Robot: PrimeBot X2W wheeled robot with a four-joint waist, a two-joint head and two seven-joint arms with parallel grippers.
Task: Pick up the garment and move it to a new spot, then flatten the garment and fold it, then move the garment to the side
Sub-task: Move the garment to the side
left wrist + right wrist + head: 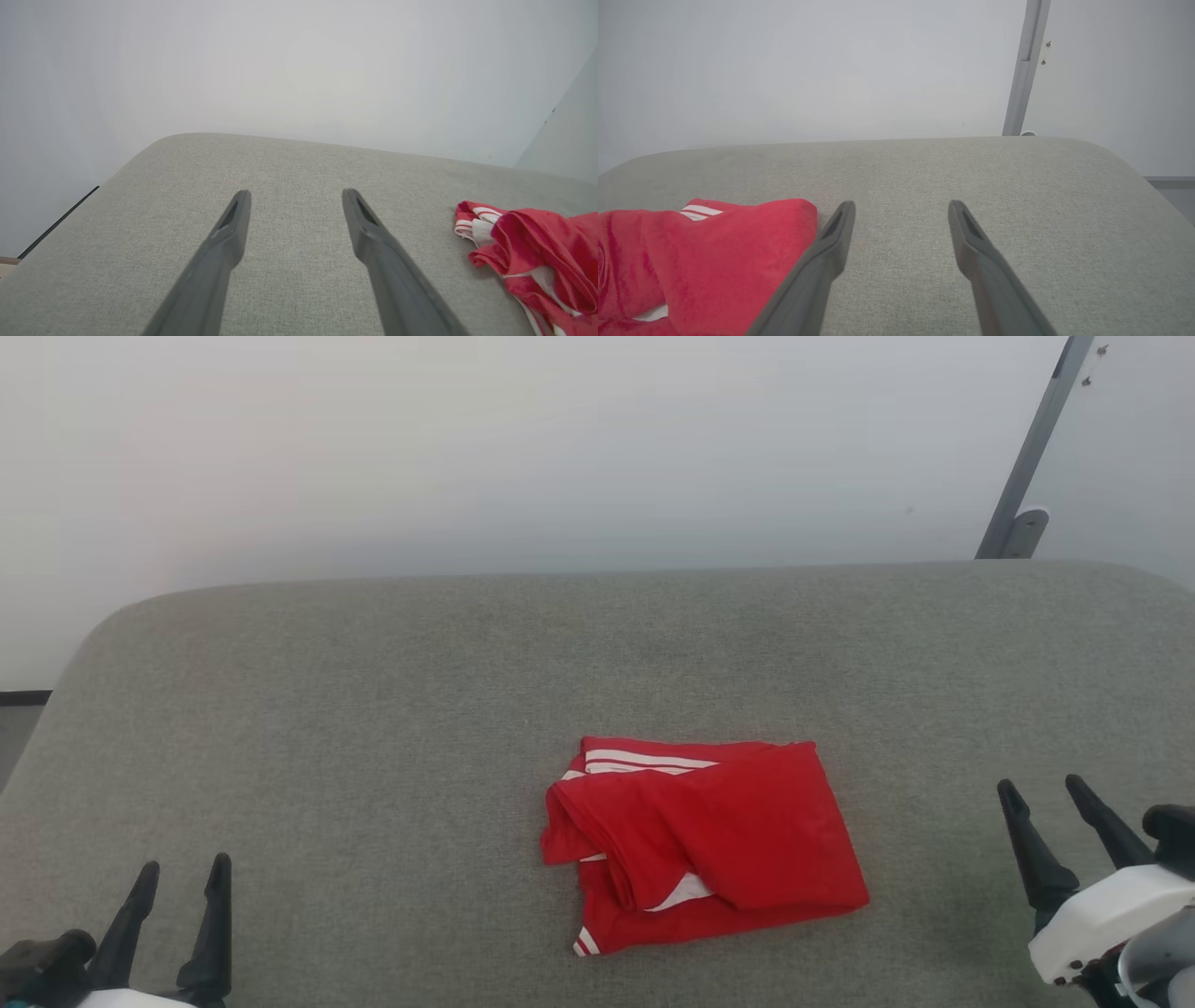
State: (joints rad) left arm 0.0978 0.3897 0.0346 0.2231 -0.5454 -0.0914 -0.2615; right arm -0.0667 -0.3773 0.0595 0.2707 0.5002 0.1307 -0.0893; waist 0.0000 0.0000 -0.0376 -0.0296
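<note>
The left gripper (185, 873) and right gripper (1041, 789) stand spread and empty, their fingers smooth, dark and tapering. Between them the garment (709, 840), soft red jersey with white stripes, lies folded in a rumpled rectangle on the coarse-woven grey cushion (373, 709) with rounded corners.

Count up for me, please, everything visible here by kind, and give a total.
red shirt: 1
end effectors: 2 (left end effector, right end effector, both open)
grey cushion: 1
metal post: 1
Total: 5
</note>
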